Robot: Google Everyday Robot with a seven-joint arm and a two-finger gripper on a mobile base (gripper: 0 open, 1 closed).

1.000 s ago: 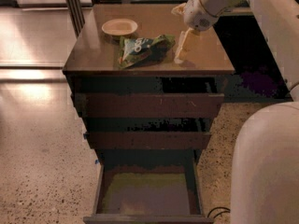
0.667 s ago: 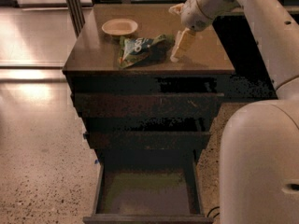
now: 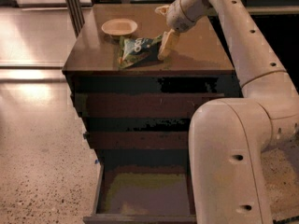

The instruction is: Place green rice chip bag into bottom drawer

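Observation:
The green rice chip bag (image 3: 137, 49) lies crinkled on the top of the dark wooden cabinet, just in front of a beige bowl. My gripper (image 3: 167, 45) reaches down from the upper right and sits at the bag's right end, touching or nearly touching it. The bottom drawer (image 3: 140, 217) is pulled out at the foot of the cabinet, and its greenish-grey floor shows with nothing in it. My arm's large white body covers the drawer's right side.
A round beige bowl (image 3: 119, 27) stands on the cabinet top (image 3: 201, 55) behind the bag. The two upper drawers (image 3: 140, 106) are closed. Shiny speckled floor (image 3: 37, 162) lies to the left. A dark post (image 3: 72, 3) stands at the back left.
My gripper has moved left along the cabinet top and is now against the bag's right end. The arm's lower body has swung further left into view. The bag has not moved.

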